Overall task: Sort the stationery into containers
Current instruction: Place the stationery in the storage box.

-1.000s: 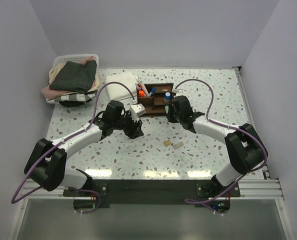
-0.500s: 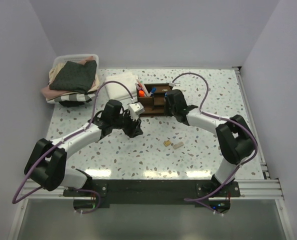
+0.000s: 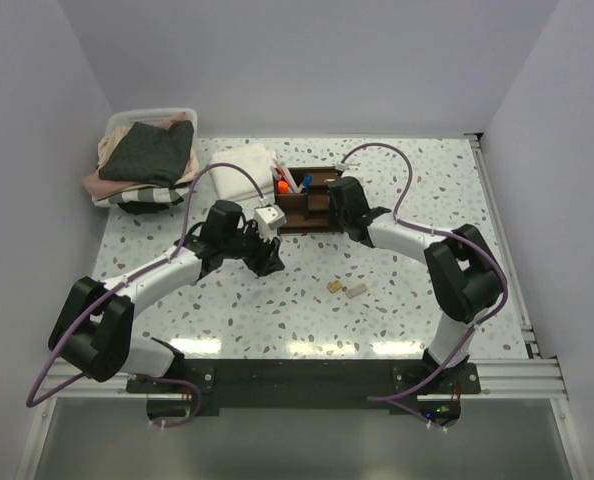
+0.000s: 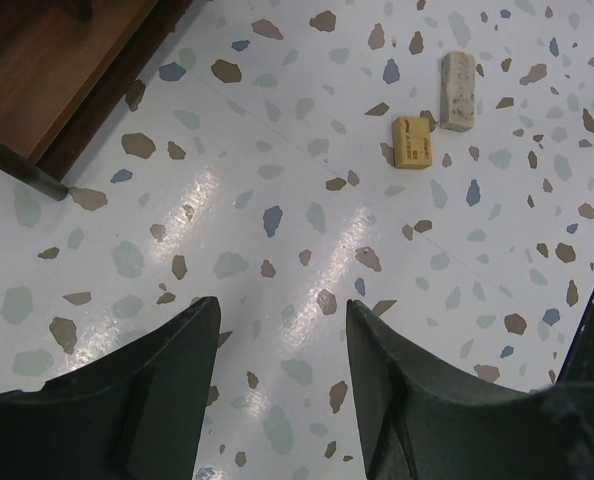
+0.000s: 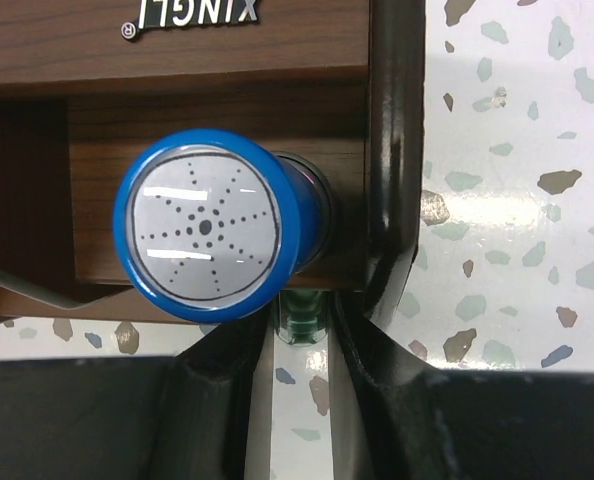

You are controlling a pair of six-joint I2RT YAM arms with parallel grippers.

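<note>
At centre of the overhead view, slightly toward the back, a dark brown wooden organiser (image 3: 302, 203) stands on the speckled tabletop (image 3: 277, 310). Its taller left section holds an orange highlighter (image 3: 282, 186) and thin pens (image 3: 286, 177), upright or slightly leaning.

The right gripper (image 3: 330, 203) sits against the organiser's right side. In the right wrist view, the gripper (image 5: 299, 335) shows two dark fingers (image 5: 372, 400) drawn close together at the bottom of the frame, pinching a small green bit (image 5: 299, 315) at their tips. Just above it, at left centre of the frame, a wide blue item with a dotted white top is seen end on, standing in a low wooden compartment (image 5: 97, 130). Whether the green bit touches the blue item cannot be told.

The left gripper (image 3: 268, 262) hangs over bare tabletop, below and left of the organiser. In the left wrist view, this gripper (image 4: 282, 320) has its fingers (image 4: 127, 400) spread apart at the bottom of the frame, with nothing between them. A corner of the organiser (image 4: 57, 60) fills the upper left of that frame.

Two pieces of stationery lie loose on the tabletop, just below centre of the overhead view: a tan bit (image 3: 334, 286) and a pale bit (image 3: 356, 291), just beside each other but not touching. They also appear at the upper right of the left wrist view, the tan bit (image 4: 411, 142) below and left of the pale bit (image 4: 458, 76).

At the upper left of the overhead view stands a white bin (image 3: 147, 113) piled with clothes, with a white folded cloth (image 3: 239, 170) between it and the organiser.
</note>
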